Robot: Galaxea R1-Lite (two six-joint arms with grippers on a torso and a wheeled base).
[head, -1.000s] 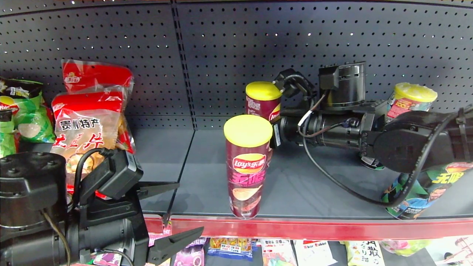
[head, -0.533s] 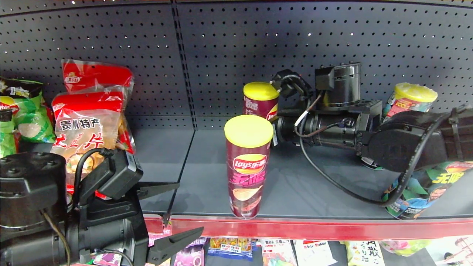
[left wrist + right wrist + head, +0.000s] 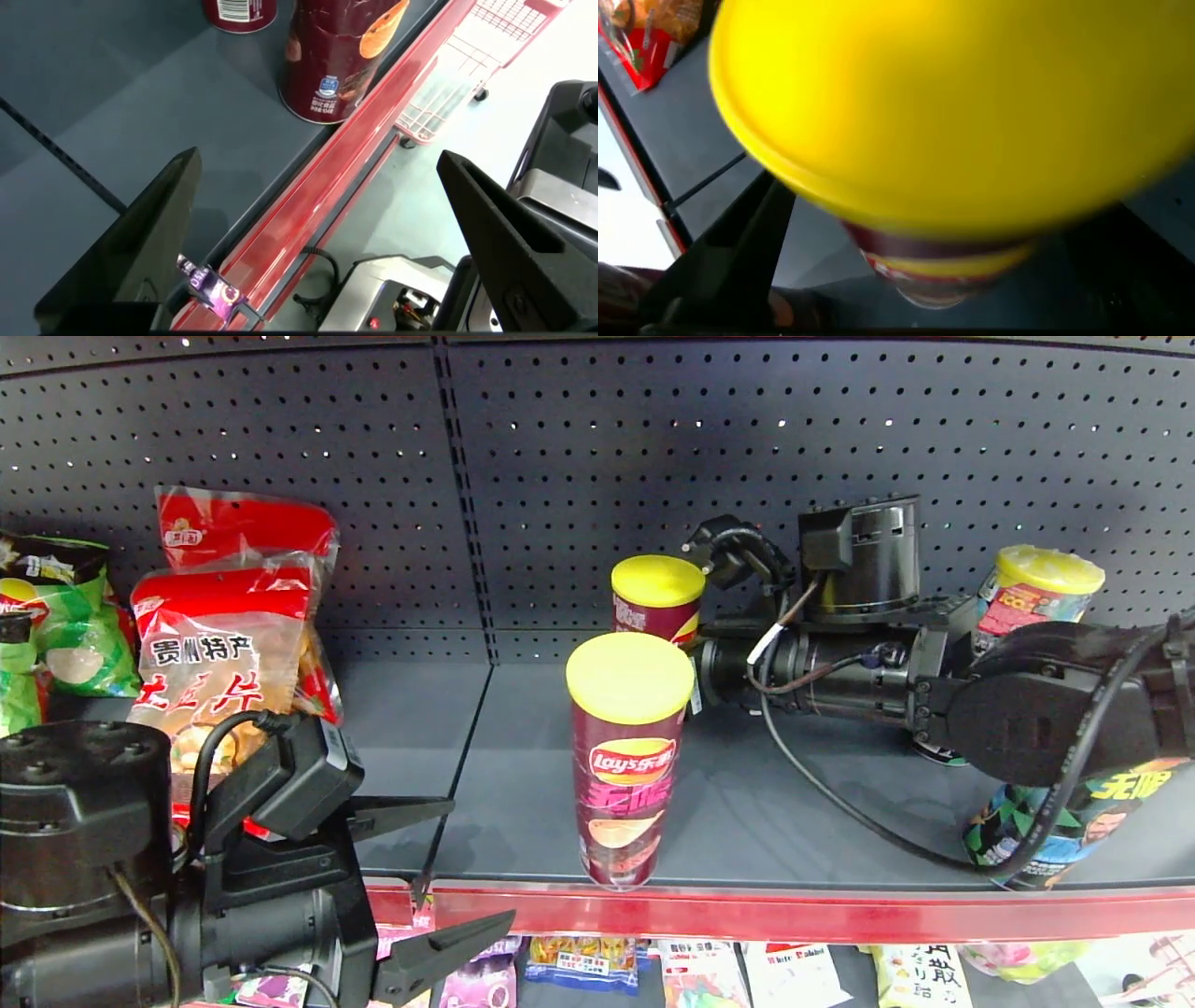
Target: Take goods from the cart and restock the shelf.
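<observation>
Two red snack bags (image 3: 224, 607) leaned against the pegboard (image 3: 579, 457) at ten o'clock from the front can (image 3: 627, 756), with a green bag (image 3: 56, 616) beside them at the far edge. Low at eight o'clock, the left gripper (image 3: 481, 859) hung before the red rail (image 3: 794, 915) of the shelf (image 3: 766, 803), fingers spread wide and holding nothing. The front can, maroon with a yellow lid, stood upright at the shelf's front edge. Just behind it at twelve o'clock was the rear can (image 3: 658, 602), of the same kind and upright, with the right gripper (image 3: 680, 649) open beside it. The front can hid its base, so I couldn't tell whether it touched the shelf. At two o'clock a yellow-lidded can (image 3: 1032, 583) stood by the pegboard, and at four o'clock a green can (image 3: 1074, 821) stood near the rail, partly behind the right arm.
</observation>
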